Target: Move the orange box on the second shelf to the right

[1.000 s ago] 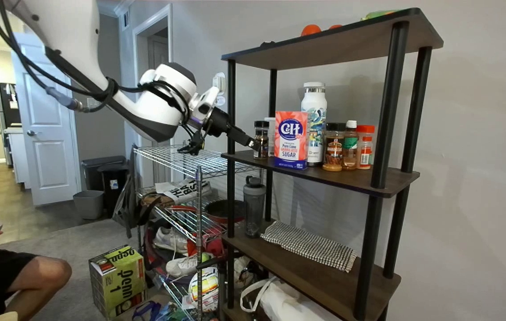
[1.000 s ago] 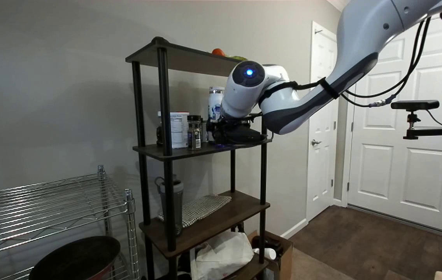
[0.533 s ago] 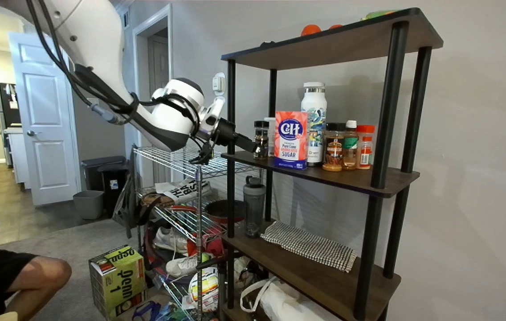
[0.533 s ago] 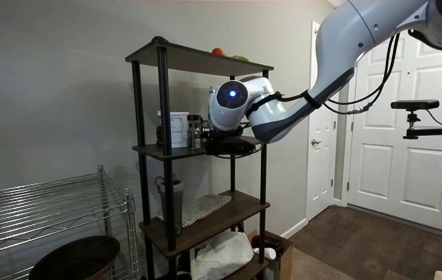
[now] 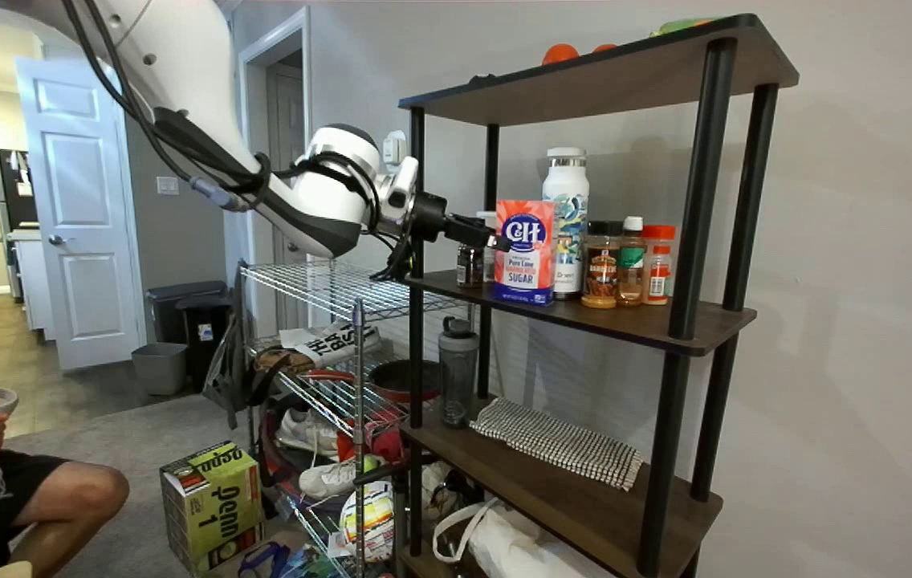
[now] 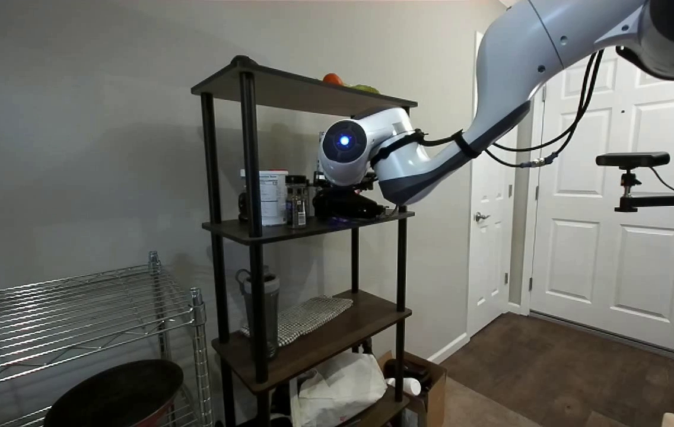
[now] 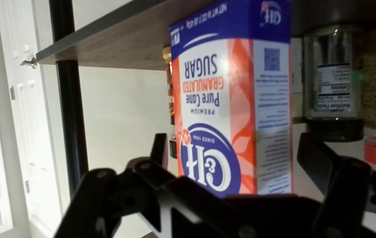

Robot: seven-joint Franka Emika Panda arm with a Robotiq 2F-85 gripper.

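Orange box (image 5: pixel 524 265), sugar carton; stood upright on the second shelf (image 5: pixel 624 319), near the front edge
Gripper (image 7: pixel 232 147): fingers (image 7: pixel 159 147) were wide apart, holding nothing, one at either side of the box in the wrist view, a narrow gap showing at each; depth of reach could not be told. In an exterior view, the fingertips overlapped the box's left edge; small jar (image 5: pixel 470 269) just left; white bottle (image 5: pixel 567 201) behind, to the right; brown spice jar (image 5: pixel 601 269), green-labelled bottle (image 5: pixel 630 261) and two red-capped jars (image 5: pixel 658 277) farther right. Board below (image 5: pixel 584 514) held grey shaker bottle (image 5: pixel 458 377) and checked cloth (image 5: pixel 556 441)
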